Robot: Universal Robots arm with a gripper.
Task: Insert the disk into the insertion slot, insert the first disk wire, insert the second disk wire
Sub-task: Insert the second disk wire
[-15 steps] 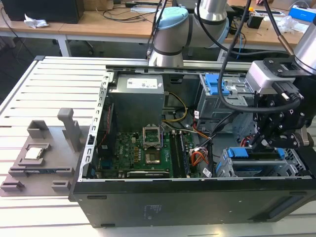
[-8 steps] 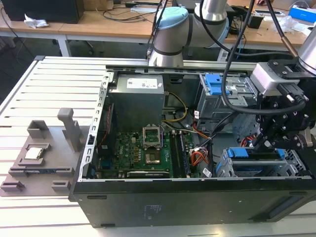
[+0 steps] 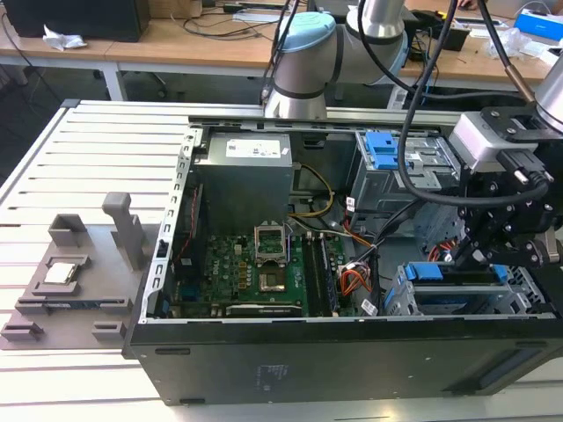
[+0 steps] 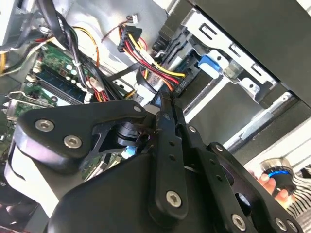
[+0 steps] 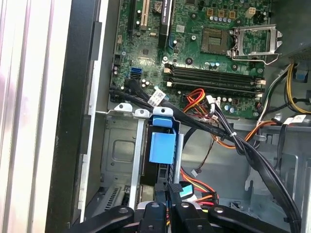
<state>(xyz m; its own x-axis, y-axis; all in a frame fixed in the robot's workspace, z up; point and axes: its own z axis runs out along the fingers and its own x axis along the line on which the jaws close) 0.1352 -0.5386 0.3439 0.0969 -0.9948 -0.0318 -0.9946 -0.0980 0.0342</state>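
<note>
The disk (image 3: 447, 273) lies in the insertion slot (image 3: 528, 297) at the case's corner on the exterior view's right, its blue carrier (image 5: 162, 145) showing between the cage's silver rails (image 5: 121, 145). My gripper (image 3: 466, 255) hangs just over the disk's inner end. In the second wrist view its fingertips (image 4: 164, 103) are pressed together at a black connector (image 4: 181, 87) that carries red, yellow and black wires (image 4: 141, 58), right beside the disk's blue tab (image 4: 211, 64). The first wrist view has the same wire bundle (image 5: 198, 196) next to the gripper (image 5: 171, 188).
The motherboard (image 3: 264, 264) covers part of the case floor, with loose black cables (image 5: 228, 136) running across it. A taller cage with a blue latch (image 3: 385, 151) stands behind the gripper. A grey fixture (image 3: 79, 272) lies on the slatted table. A hand (image 4: 265, 182) holds a knob outside the case.
</note>
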